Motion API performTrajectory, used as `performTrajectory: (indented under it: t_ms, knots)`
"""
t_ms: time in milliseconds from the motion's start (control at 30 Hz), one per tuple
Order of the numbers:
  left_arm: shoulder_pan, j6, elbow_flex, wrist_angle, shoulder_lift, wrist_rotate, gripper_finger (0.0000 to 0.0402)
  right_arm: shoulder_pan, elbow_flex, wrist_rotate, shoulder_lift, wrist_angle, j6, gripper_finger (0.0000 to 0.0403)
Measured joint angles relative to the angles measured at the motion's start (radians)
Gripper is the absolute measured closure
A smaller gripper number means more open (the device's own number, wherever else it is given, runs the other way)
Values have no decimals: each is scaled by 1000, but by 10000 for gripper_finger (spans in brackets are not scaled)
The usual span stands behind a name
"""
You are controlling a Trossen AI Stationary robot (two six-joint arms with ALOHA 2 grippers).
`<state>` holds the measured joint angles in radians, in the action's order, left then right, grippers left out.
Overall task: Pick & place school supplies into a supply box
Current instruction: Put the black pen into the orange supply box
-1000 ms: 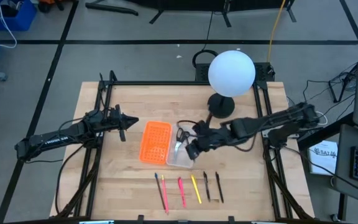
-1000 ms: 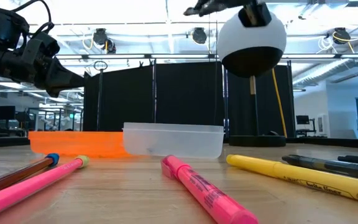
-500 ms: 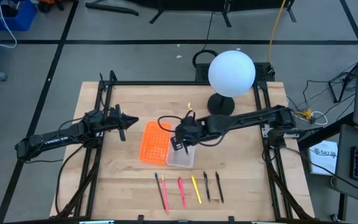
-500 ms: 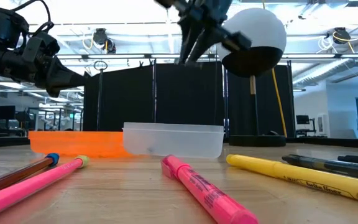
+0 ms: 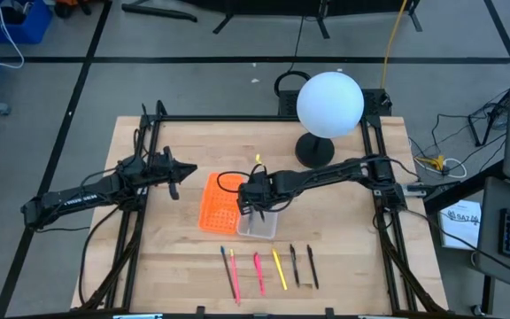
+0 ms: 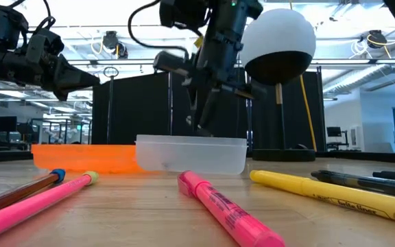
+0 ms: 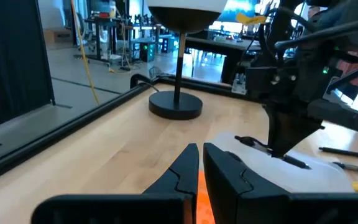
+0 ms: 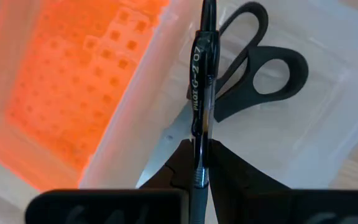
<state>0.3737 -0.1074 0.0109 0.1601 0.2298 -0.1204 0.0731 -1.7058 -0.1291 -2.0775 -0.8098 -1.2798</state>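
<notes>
Scissors (image 8: 241,81) blades partly hidden behind the black pen (image 8: 201,99).

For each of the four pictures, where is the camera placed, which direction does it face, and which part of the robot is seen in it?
High view: above the table, looking straight down; both arms, right gripper over the supply box.
Low view: at table height, looking level across; right gripper descends above the box.
Left wrist view: on the left arm, facing across the table; its shut gripper.
Right wrist view: on the right arm, looking down; gripper holding a black pen over the scissors.
Shared: all views show the box.
</notes>
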Motion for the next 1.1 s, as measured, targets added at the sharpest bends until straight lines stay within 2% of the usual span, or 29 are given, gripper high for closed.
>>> performTrajectory:
  t_ms: [367, 667, 900, 1100]
  knots:
    - [0, -1, 0, -10, 0, -5, 371, -15, 0, -52, -33, 22, -173, 383]
    - [0, -1, 0, -9, 0, -10, 371, -15, 1, -32, -33, 36, -271, 381]
    - [0, -1, 0, -8, 0, -10, 371, -15, 54, 3, -33, 53, -306, 379]
    - [0, -2, 0, -10, 0, -10, 371, -15, 147, 30, -30, 188, -317, 379]
